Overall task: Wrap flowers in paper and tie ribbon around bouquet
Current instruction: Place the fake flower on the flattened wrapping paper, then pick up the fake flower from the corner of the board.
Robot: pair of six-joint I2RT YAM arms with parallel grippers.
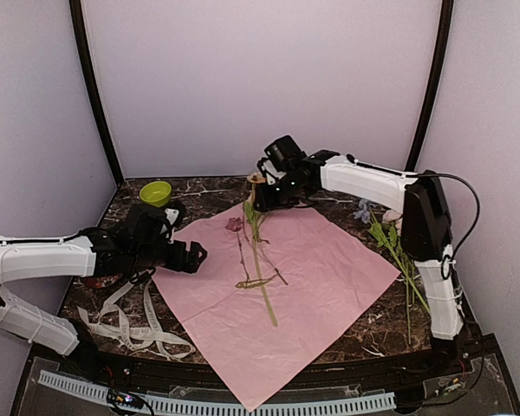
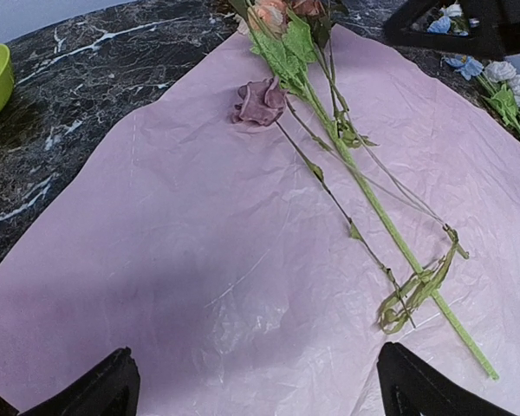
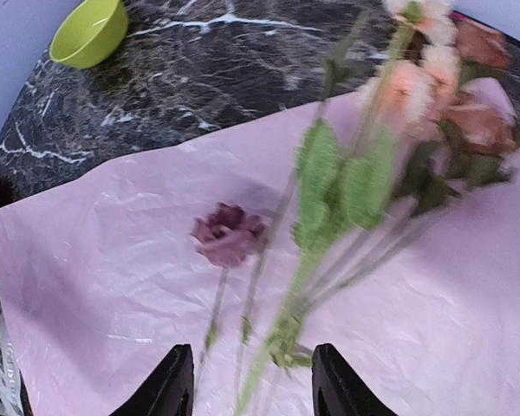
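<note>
1. Inspecting the paper [image 1: 329, 260]: lies spread flat on the dark marble table [image 1: 217, 192], lightly creased, with one corner pointing near and one far.
2. Flowers [image 3: 316, 178]: rest across the middle of the paper, cut ends pointing near, peach and pink blooms at the far corner. Show blurred in the right wrist view. Carry a loose curl of green leaves partway down the stems.
3. Purple bloom [image 2: 260, 102]: lies flat on the paper just left of the main stems, on its own thin stalk.
4. Right gripper [image 3: 251, 351]: hangs over the far corner of the paper, at the bloom end of the flowers. Fingers parted, with nothing in the gap. Neither pad touches a stem.
5. Left gripper [image 2: 256, 351]: hovers at the left edge of the paper, fingers spread wide and pinching nothing. Faces right toward the stems, apart from them.
6. Second bunch [image 1: 386, 230]: lies off the paper on the table at the right, beside the right arm. Blue and white blooms lie far, green stems trail near.
7. Ribbon [image 1: 134, 325]: lies in loose loops on the table at the near left, beside the paper's left edge, nearer than the left arm. Untied, apart from both grippers.
8. Green bowl [image 1: 156, 192]: stands upright at the far left of the table, off the paper.
</note>
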